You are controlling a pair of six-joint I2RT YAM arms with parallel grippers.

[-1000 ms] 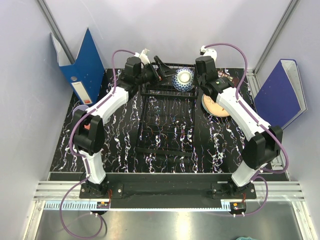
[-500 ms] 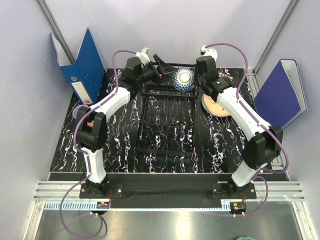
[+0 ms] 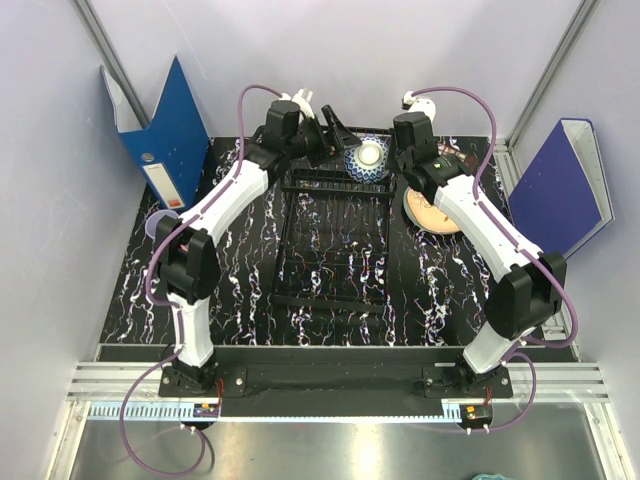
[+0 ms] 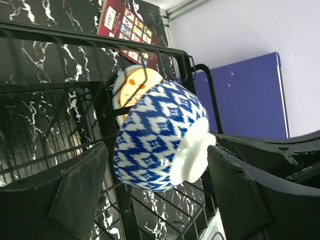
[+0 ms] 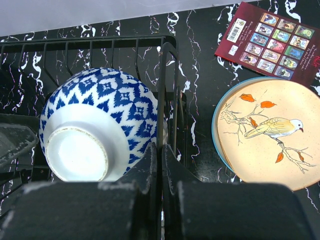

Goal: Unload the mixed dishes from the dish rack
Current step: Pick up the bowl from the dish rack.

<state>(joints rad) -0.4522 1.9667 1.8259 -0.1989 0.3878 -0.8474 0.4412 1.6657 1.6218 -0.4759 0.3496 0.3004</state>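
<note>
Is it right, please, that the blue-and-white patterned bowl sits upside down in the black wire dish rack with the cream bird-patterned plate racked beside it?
No: the right wrist view shows the cream bird-patterned plate lying on the table, outside the black wire dish rack; the rest holds.

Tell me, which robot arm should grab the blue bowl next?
Probably the left one. The left gripper is open, and the blue-and-white bowl in the dish rack shows right between its fingers. The right gripper is shut and sits beside the bowl.
</note>
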